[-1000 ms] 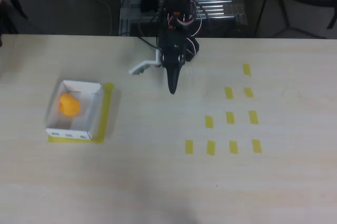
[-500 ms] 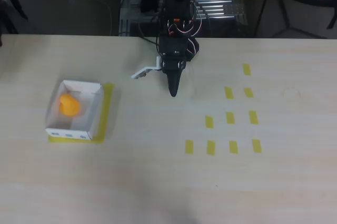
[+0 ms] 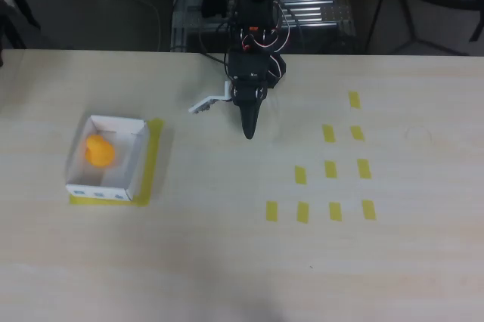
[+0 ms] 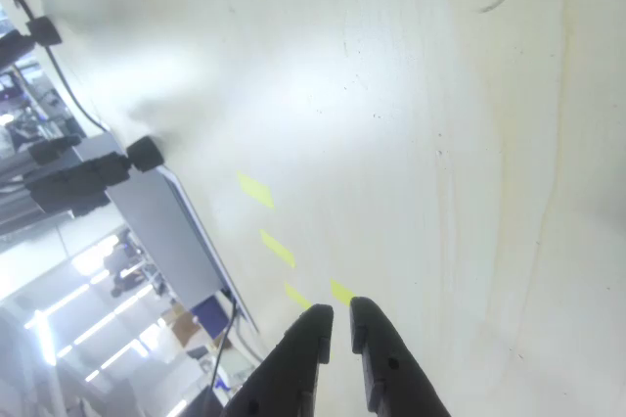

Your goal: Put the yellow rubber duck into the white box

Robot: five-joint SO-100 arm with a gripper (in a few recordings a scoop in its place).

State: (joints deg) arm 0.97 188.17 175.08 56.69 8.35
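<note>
The yellow rubber duck (image 3: 99,150) lies inside the white box (image 3: 133,165) on the counter (image 3: 227,254), so the placing looks done, and the tool (image 3: 247,130), clenched and empty, well apart, seemingly needs only to retire.

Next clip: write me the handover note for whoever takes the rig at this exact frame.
Gripper: empty, fingers nearly together, raised near the table's back edge, well right of the box in the overhead view.
Yellow rubber duck: inside the white box, toward its left wall.
White box: on the table's left side, over a yellow tape patch.
Done: duck is in the box.
Left: nothing apparent.
</note>
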